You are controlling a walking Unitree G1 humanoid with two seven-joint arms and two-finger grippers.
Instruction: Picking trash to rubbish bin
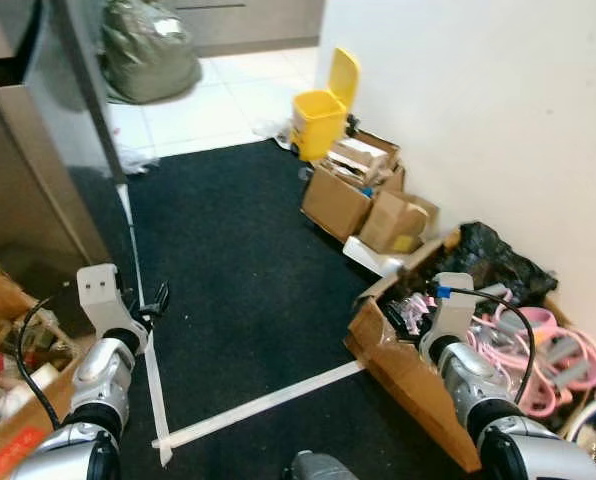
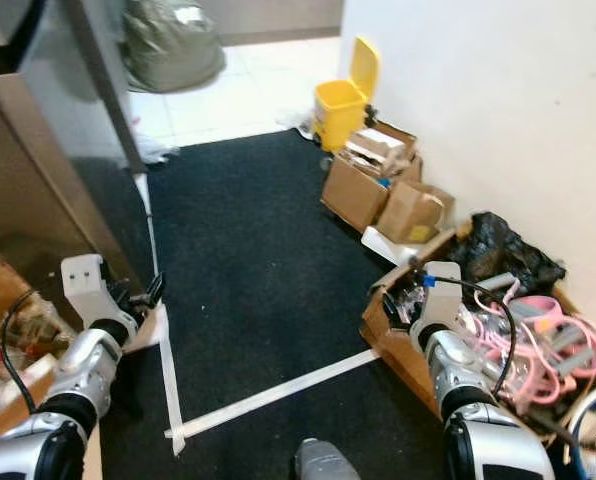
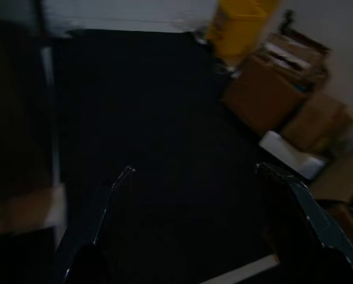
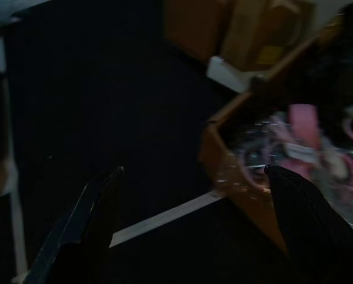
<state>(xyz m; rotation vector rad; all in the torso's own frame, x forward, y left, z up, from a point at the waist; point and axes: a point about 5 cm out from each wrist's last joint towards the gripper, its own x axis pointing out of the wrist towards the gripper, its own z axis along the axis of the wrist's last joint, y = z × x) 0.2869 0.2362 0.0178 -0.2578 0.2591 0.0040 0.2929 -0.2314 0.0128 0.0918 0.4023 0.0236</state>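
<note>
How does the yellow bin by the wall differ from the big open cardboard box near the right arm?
The yellow bin is plastic and upright, its hinged lid raised; the open cardboard box is brown with flaps spread. What the bin contains cannot be seen, while the box is crammed with pink tubing and a black bag. The bin stands far along the wall, the box close by the right gripper. Both sit against the white wall.

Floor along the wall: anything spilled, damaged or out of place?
The open cardboard box by the right gripper overflows with pink tubing. A white tray lies loose on the carpet. The yellow bin stands upright, lid up. Nothing visibly spilled.
</note>
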